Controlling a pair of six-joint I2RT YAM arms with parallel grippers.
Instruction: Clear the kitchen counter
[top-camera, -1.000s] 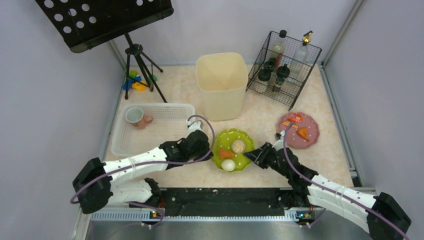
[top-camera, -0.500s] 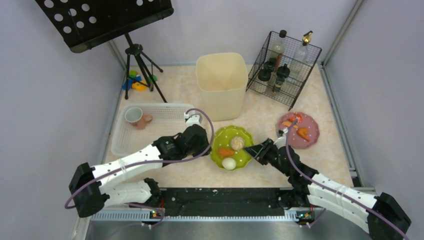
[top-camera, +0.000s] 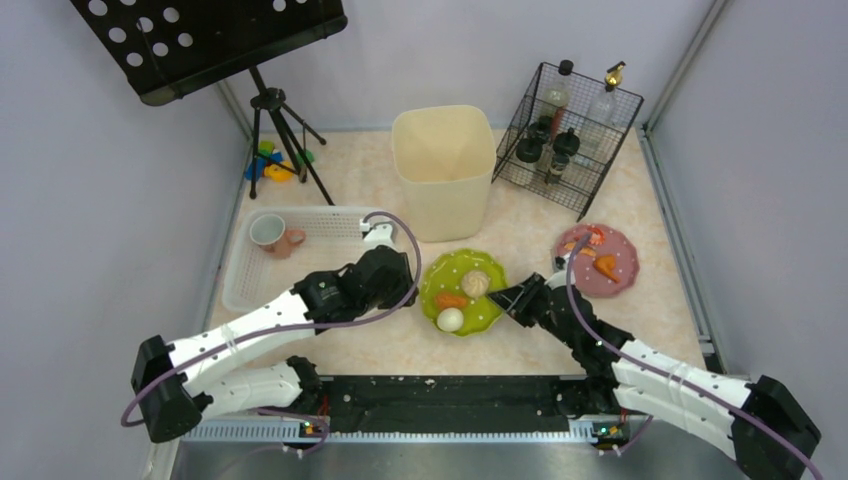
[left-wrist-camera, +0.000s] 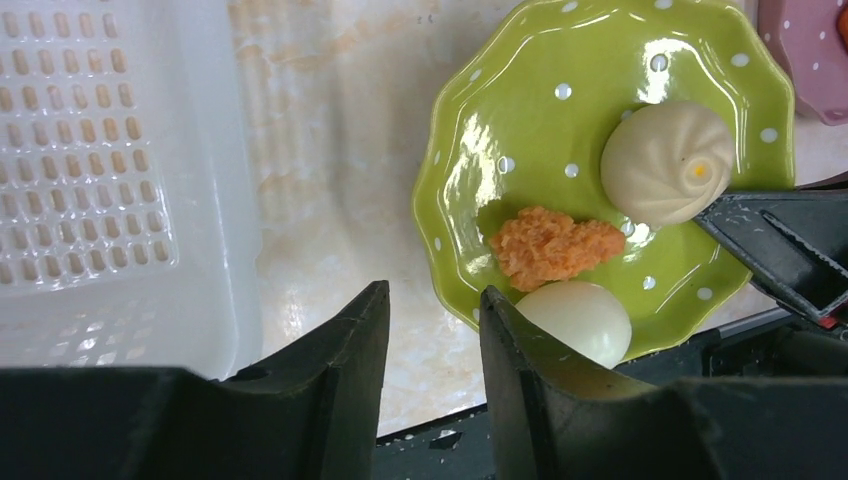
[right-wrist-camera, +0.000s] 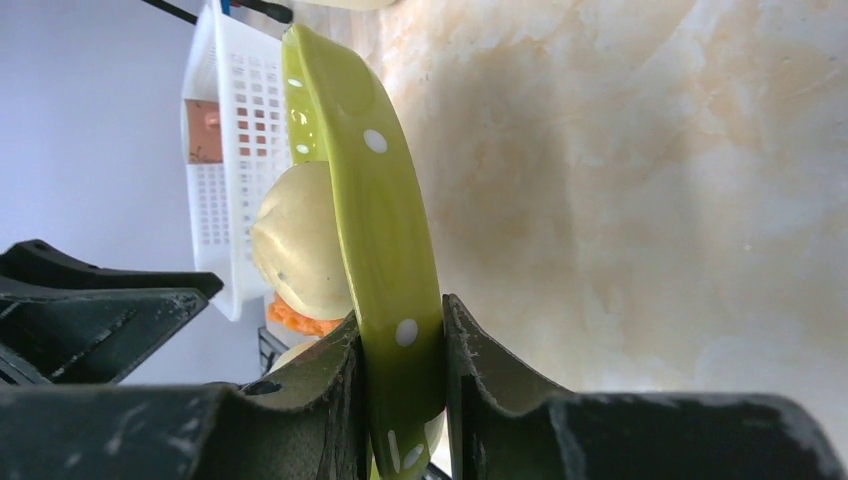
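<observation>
Pinching the near-right rim of the green plate (top-camera: 445, 272), the right gripper (top-camera: 505, 298) has its two fingers closed tight on the glazed edge, as the right wrist view shows plainly. The left gripper (left-wrist-camera: 435, 310) hangs just beside the plate's left rim with its fingers parted and nothing between them. The plate sits over the middle of the kitchen counter (top-camera: 520, 240), the marbled surface that fills the floor of the scene, in front of the tall cream bin (top-camera: 445, 170). A bun (top-camera: 475, 285), an egg (top-camera: 450, 319) and a scrap of orange food (top-camera: 452, 300) lie loose on it. The step in hand is probably carrying these leftovers to the bin. With only one rim held, the plate should stay level and travel slowly, since the round pieces would roll; tip it only once it is over the bin's mouth. Compared with a second ago, the plate has shifted a little away from the arm bases toward the bin, and the left arm has drawn back toward the white basket (top-camera: 330, 225).
</observation>
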